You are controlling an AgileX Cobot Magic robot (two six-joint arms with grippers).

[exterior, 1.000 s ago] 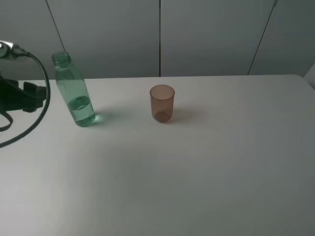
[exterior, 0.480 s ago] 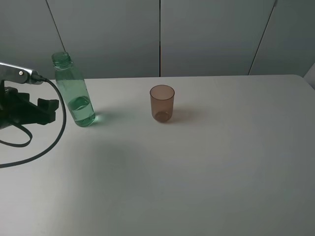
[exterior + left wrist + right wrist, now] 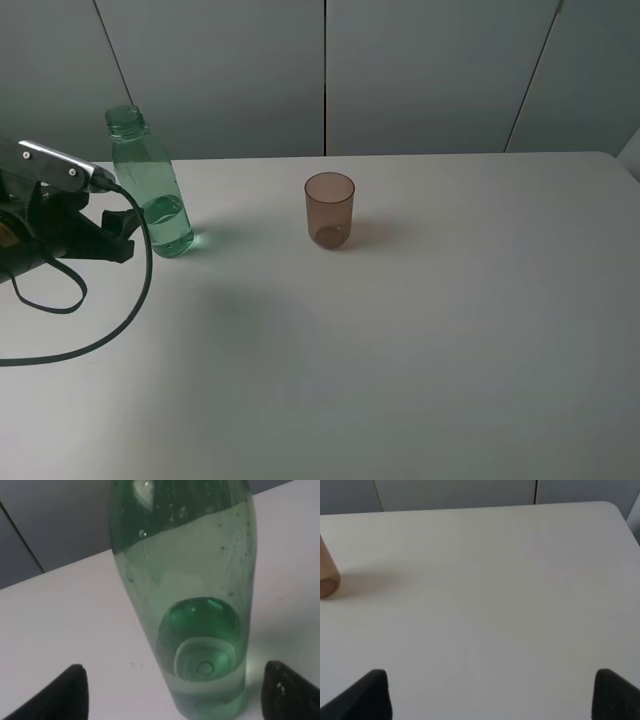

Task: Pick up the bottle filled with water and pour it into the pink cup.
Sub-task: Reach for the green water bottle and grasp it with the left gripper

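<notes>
The green transparent bottle [image 3: 152,190] stands upright at the back left of the white table [image 3: 400,330], uncapped and partly filled with water. The pink cup [image 3: 329,210] stands upright to its right, apart from it. My left gripper [image 3: 122,232] is open just left of the bottle's lower part. In the left wrist view the bottle [image 3: 190,605] fills the frame between the two dark fingertips [image 3: 75,692] without visible contact. My right gripper [image 3: 492,695] is open over bare table. It is out of the exterior high view. The cup's edge [image 3: 327,575] shows in the right wrist view.
A black cable [image 3: 120,310] loops from the left arm over the table's left side. Grey wall panels [image 3: 420,70] stand behind the table's far edge. The table's right corner [image 3: 615,160] is rounded.
My left arm has moved right, toward the bottle, bringing its open fingers close to the bottle's lower part. The bottle and cup have not moved.
</notes>
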